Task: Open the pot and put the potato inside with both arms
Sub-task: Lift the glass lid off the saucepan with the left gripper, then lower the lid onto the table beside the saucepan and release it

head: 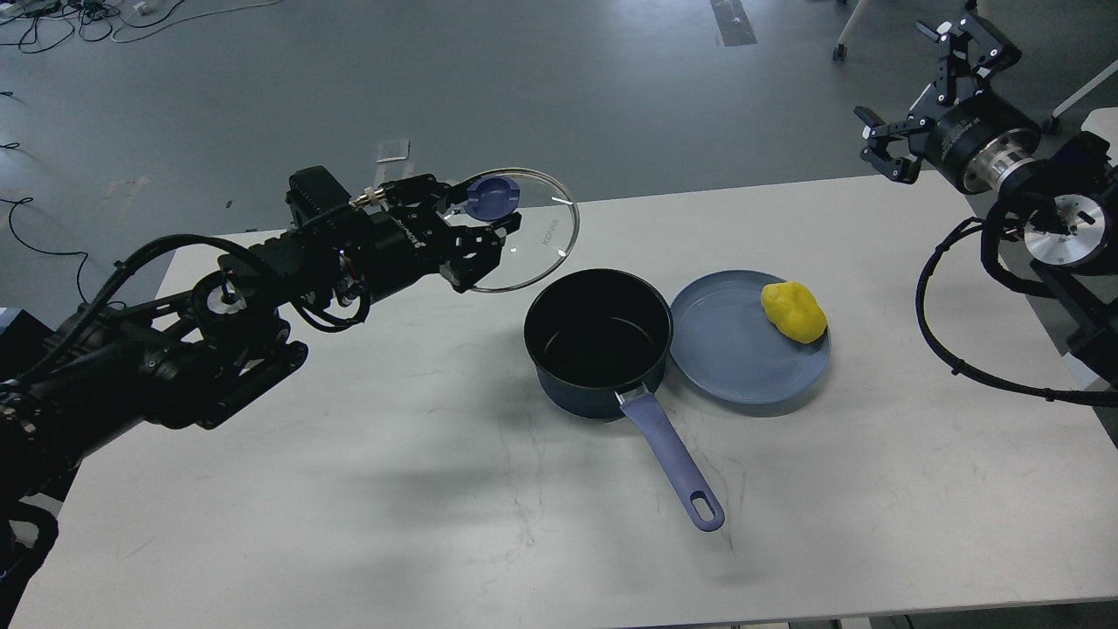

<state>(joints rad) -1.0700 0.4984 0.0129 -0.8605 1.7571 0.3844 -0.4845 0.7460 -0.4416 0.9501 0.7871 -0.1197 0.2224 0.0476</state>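
White table, near edge bare apart from scuffs. Pot upright around the middle of the surface, lid off, black inside showing, nothing in it. Its blue handle runs toward the near edge, angled slightly right, hole at the end.

Just right of the pot, touching or nearly touching its wall: shallow blue plate. Potato sits on the plate's far-right part, near the rim, yellow, lumpy. Not in the pot.

Left arm comes in from the left edge, reaching over the surface toward the far-left part of the table. Left gripper has its fingers closed on the blue knob of the glass lid. Lid held in the air, tilted, above and left of the pot, toward the far edge; clear of the pot rim.

Right arm at the right edge, beyond the far-right corner, black cable looping down over the surface's right side. Right gripper raised above the far-right corner, fingers spread wide apart, holding nothing, well apart from potato and plate.

Beyond the far edge: grey floor, cables at top left.
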